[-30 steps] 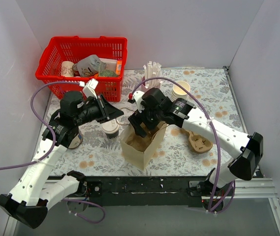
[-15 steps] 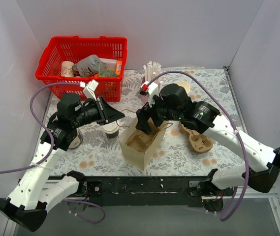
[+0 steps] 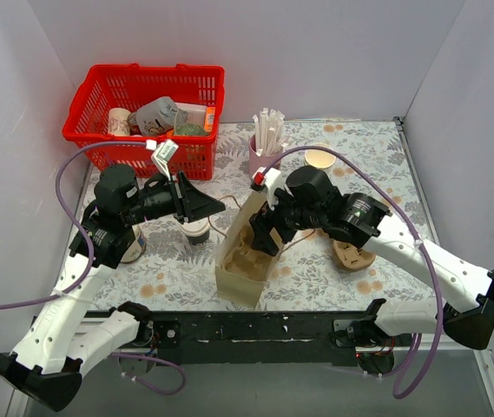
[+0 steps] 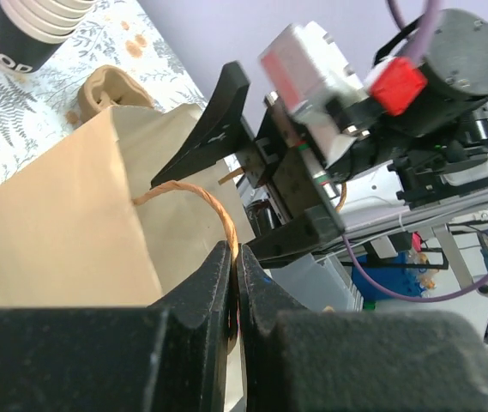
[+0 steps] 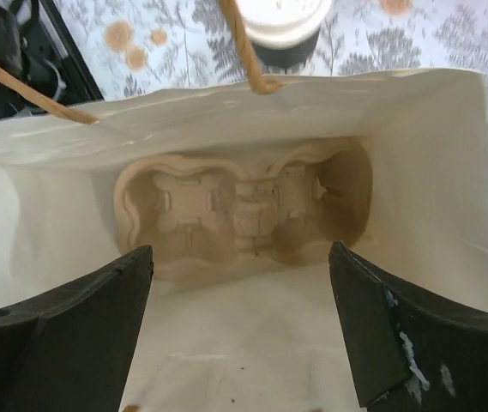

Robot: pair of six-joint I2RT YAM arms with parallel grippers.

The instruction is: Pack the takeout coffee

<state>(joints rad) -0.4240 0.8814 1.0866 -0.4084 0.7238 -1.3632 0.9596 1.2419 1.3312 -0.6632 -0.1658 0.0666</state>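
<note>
change: right gripper (image 5: 239, 257) lifted out of bag (image 3: 238, 261), jaws apart, tray (image 5: 244, 210) left inside | left gripper (image 4: 233, 257) clamped on handle (image 4: 196, 193) | coffee (image 3: 196, 229) stands mid-tabletop (image 3: 377, 169), just beside bag, not yet packed

The bag (image 3: 245, 261) gapes upward, but the right gripper (image 5: 239, 300) hangs spread directly over its mouth. The left gripper (image 4: 234, 257) pinches the handle (image 4: 188, 196) at the left rim. A carrier (image 5: 239, 210) covers the bag's floor (both wells open). The coffee (image 3: 196, 229) is hemmed between bag and left arm.
</note>
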